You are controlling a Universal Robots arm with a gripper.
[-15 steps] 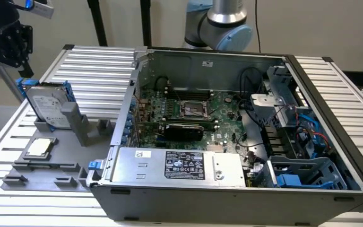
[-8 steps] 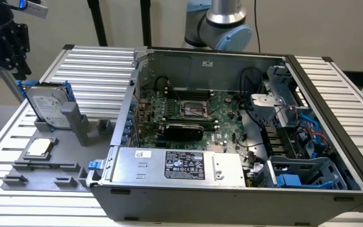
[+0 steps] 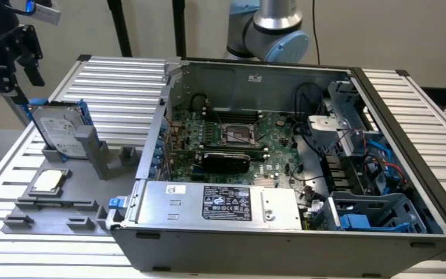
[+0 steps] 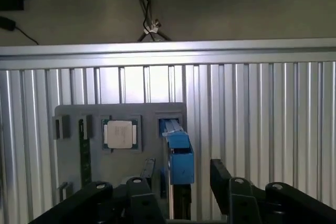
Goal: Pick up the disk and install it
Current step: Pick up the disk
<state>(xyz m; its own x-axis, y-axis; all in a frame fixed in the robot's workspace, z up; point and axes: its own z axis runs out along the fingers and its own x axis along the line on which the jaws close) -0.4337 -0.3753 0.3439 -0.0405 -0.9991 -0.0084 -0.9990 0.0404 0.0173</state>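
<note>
**Pick-up not yet made: pincer poised over the standing disk**

The open computer case (image 3: 285, 145) takes up most of the slatted table (image 3: 122, 81), its board and cabling exposed. A blue-framed cage (image 3: 370, 212) at the case's near corner, on the exterior view's right, may be the drive bay, though the clutter there makes that hard to confirm. Just beside the case, on the exterior view's left, lies the grey fixture tray (image 3: 76, 192). The disk (image 3: 58, 132) stands on edge in a slot of that tray with its label face showing, so nothing is installed yet. The gripper (image 3: 12, 61) hovers above the disk, apart from it and released. In the wrist view its fingers (image 4: 220, 174) are spread wide, with the disk's blue carrier seen edge-on between them. The step in hand is the approach to the pick. In my judgement a grasp from here calls for a straight descent, the jaws centred on the thin edge and closing on the flat faces without tipping the disk in its slot.
</note>
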